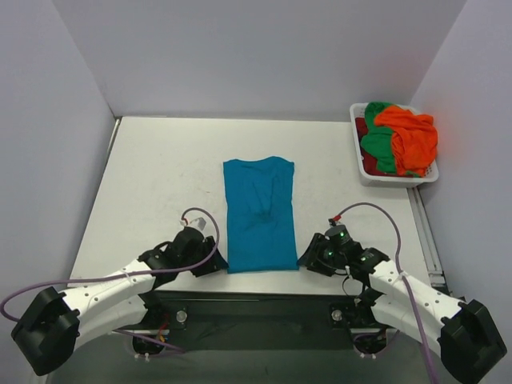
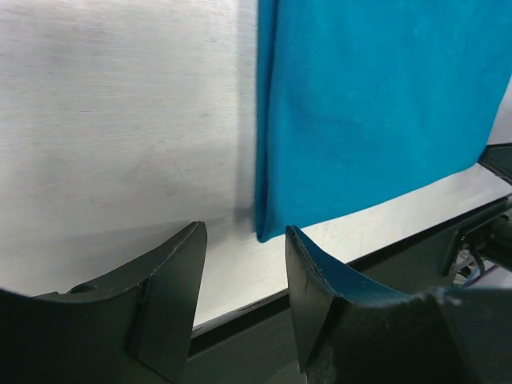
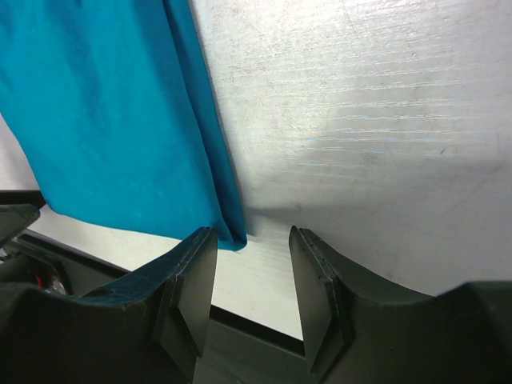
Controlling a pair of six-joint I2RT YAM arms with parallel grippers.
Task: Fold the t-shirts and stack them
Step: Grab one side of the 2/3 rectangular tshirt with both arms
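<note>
Lying flat on the worktop (image 1: 152,184), the teal t-shirt (image 1: 258,214) was flanked at its near corners by the left claw (image 1: 216,266) and right claw (image 1: 307,261), both open and empty; each corner was best pinched squarely

teal t-shirt (image 1: 258,214) — plain | orange t-shirt (image 1: 412,136) | green t-shirt (image 1: 378,149) | dark red t-shirt (image 1: 361,128) | basket (image 1: 384,181) — white | table (image 1: 160,184) pale grey

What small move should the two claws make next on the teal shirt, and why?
Probably ease the left claw and the right claw slightly forward and close them on the near corners of the teal t-shirt. It lies folded into a long strip; both claws are open, empty, each just short of a corner.
</note>
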